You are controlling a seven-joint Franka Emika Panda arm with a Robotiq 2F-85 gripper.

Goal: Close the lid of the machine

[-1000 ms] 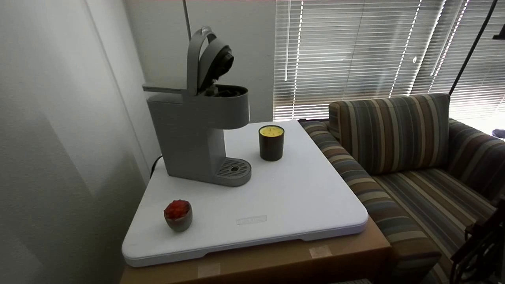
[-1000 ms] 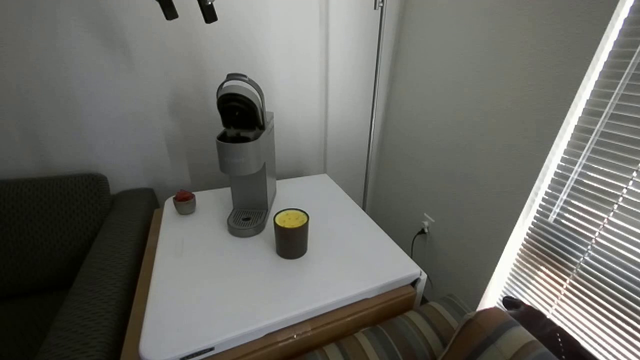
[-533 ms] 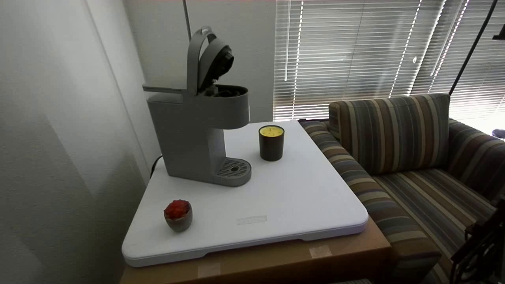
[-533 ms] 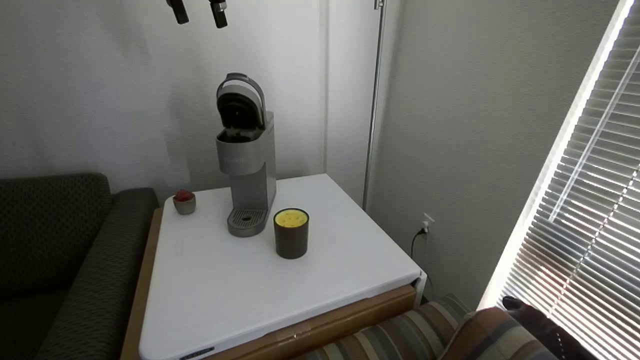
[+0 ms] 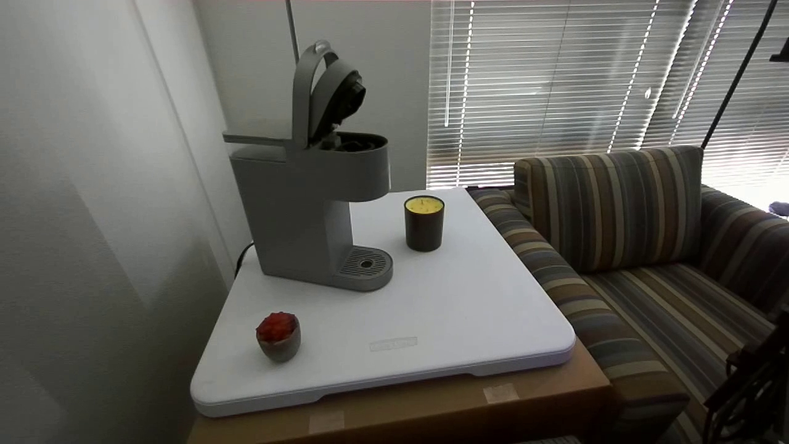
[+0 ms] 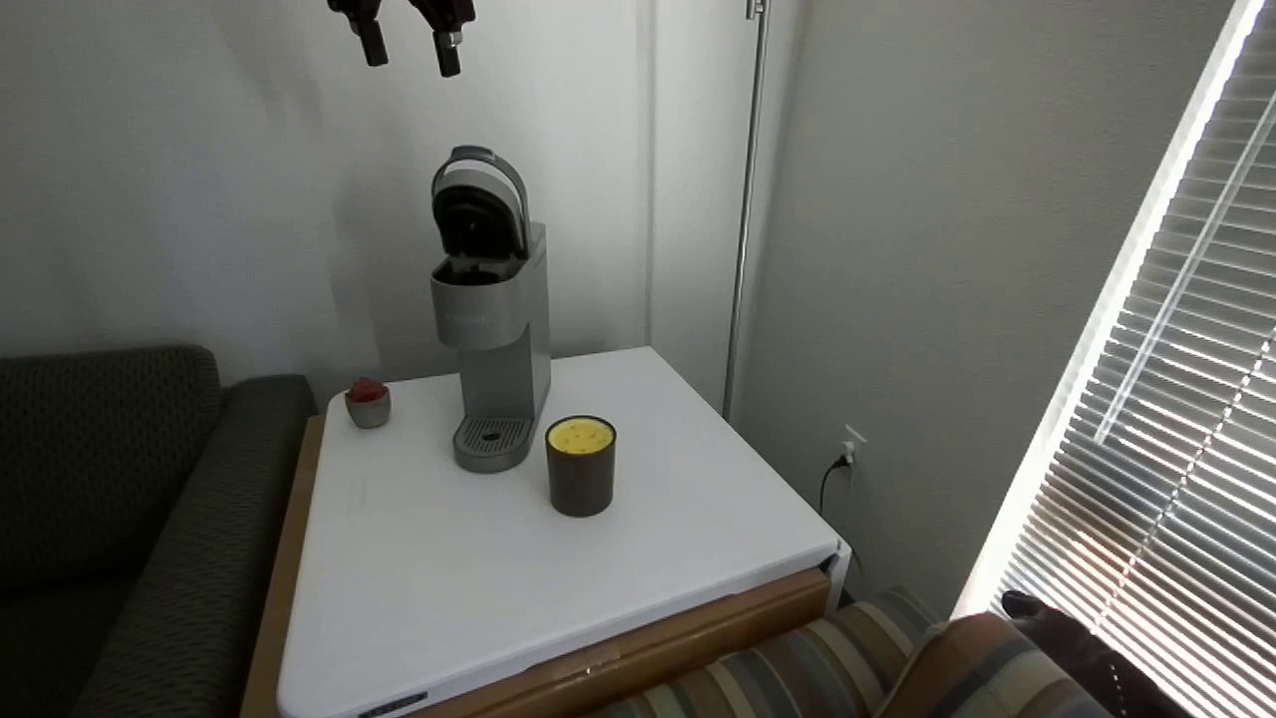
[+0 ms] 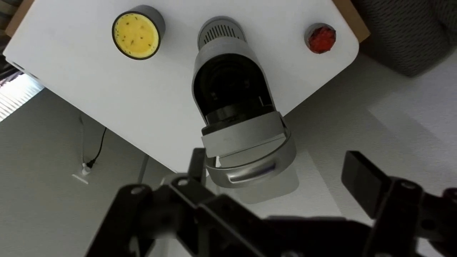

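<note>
The grey machine (image 5: 290,216) stands on a white table, also seen in an exterior view (image 6: 495,374) and the wrist view (image 7: 222,47). Its lid (image 5: 333,92) is raised, with the dark underside facing forward in an exterior view (image 6: 477,221). In the wrist view the lid (image 7: 246,134) leans back, with its curved handle edge near my left-hand finger. My gripper (image 6: 411,52) hangs open above the lid, up and to its left in that view, apart from it. In the wrist view the gripper (image 7: 279,173) has wide-spread fingers with nothing between them.
A dark jar with yellow top (image 5: 424,225) stands by the machine's drip base. A small pot with a red top (image 5: 278,338) stands on its other side. A wall (image 6: 588,179) rises close behind the machine. A striped armchair (image 5: 610,209) adjoins the white table (image 5: 468,308).
My gripper has moved down and a little to the right in an exterior view, closer to the lid. The fingers stay open. The lid and machine have not moved.
</note>
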